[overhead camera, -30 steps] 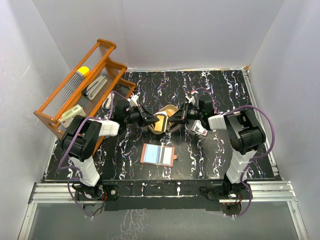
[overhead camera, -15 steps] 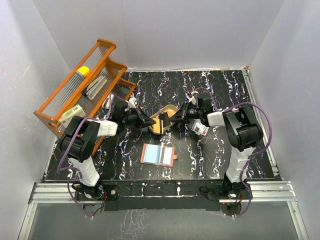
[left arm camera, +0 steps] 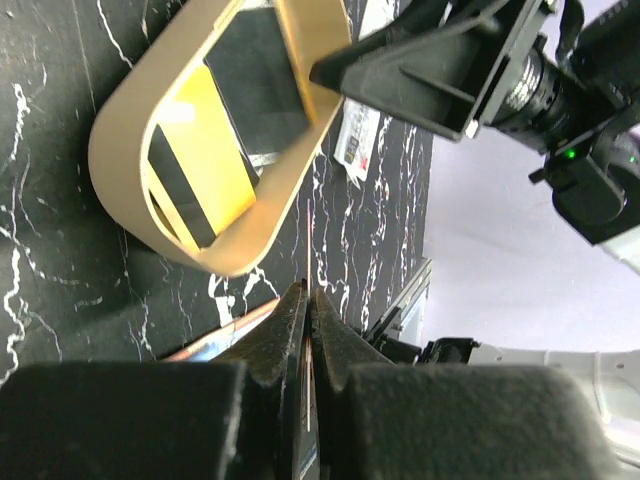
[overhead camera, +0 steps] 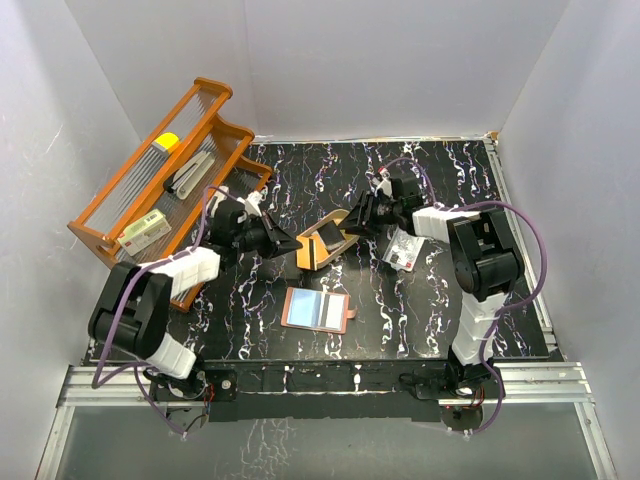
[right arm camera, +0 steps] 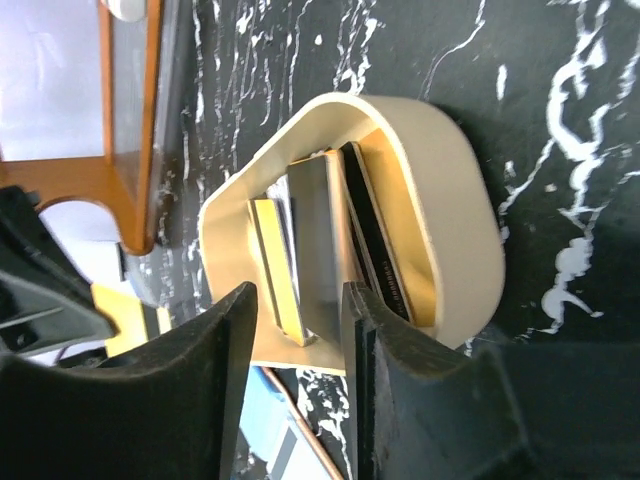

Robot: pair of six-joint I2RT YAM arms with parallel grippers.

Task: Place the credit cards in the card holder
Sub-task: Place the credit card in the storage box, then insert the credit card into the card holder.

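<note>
The tan tray (overhead camera: 310,255) sits near the middle of the table (overhead camera: 440,320) and lies flat, open side up. Several cards stand on edge inside it: an orange card (left arm camera: 205,150) with dark stripes, a grey card (right arm camera: 318,250) beside it, and a black card (right arm camera: 375,255) against the tray wall.

The left gripper (overhead camera: 288,244) points at the tray from the left. Its fingers (left arm camera: 285,340) are pressed together on an orange card with a dark stripe, their tips just short of the rim. The right gripper (overhead camera: 358,220) faces the tray from the far right side. Its fingers (right arm camera: 235,340) stand apart and hold nothing, and the wrist view looks through the gap at the cards.

A white card (overhead camera: 403,250) with red print lies flat on the table to the right of the tray, apart from it. The card holder (overhead camera: 316,309) lies open toward the near edge of the table, in front of the tray and apart from it, with its pale blue pockets facing up and its strap tab on the right.

An orange rack (overhead camera: 165,180) stands at the far left corner.
</note>
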